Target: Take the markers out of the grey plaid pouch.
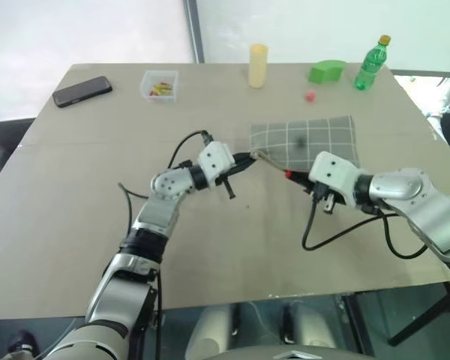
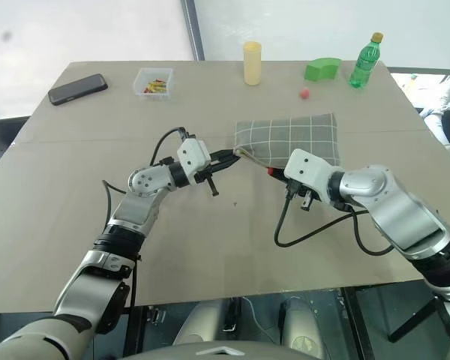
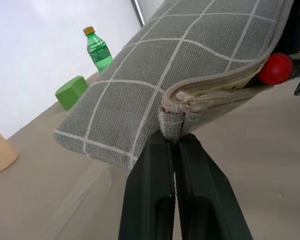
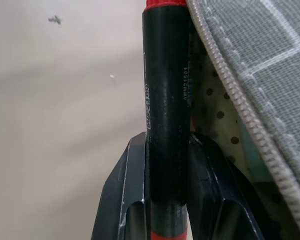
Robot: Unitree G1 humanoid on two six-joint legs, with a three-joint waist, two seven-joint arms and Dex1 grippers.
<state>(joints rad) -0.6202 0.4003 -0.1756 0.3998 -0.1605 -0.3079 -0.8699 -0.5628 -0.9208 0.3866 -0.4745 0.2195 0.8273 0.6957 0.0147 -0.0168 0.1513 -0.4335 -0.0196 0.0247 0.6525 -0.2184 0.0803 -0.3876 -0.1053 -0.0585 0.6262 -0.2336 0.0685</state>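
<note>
- Two grippers: left gripper (image 3: 173,145) clenched on the corner of the flat grey plaid fabric pouch (image 1: 307,141); right gripper (image 4: 167,145) grasping one slim black, red-ended marker (image 4: 165,100) at the pouch's open edge.
- One pouch lies mid-table (image 1: 210,255), bare tabletop nearer.
- One green plastic bottle (image 1: 371,64) stands at the far edge.

The pouch (image 1: 307,141) was grey with a pale grid and a yellowish dotted lining. The marker (image 4: 164,100) was red and black. The bottle (image 1: 370,66) was green, the phone (image 1: 82,91) black, the desk (image 1: 97,225) tan.
</note>
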